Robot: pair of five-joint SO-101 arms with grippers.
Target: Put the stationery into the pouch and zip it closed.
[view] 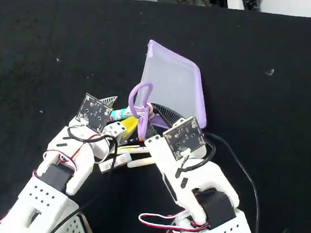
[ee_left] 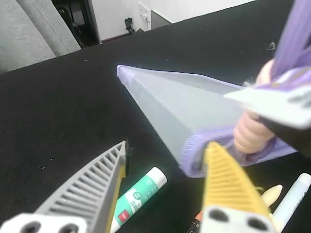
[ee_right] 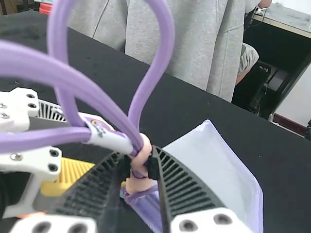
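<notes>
right gripper (ee_right: 140, 167): jaws clamped on pull strap (view: 140, 98), likely steadying the mouth | left gripper (ee_left: 167, 145): jaws wide, empty, near glue stick (ee_left: 138, 196) | pouch (view: 172, 82): beyond both grippers, glue stick outside

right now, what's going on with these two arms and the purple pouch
The right pincer is shut on the zip pull at the mouth of the purple pouch, which lies on the black table. The left pincer is open over a glue stick near the pouch mouth. The glue stick and a pen lie outside the pouch, so packing is not done.
</notes>
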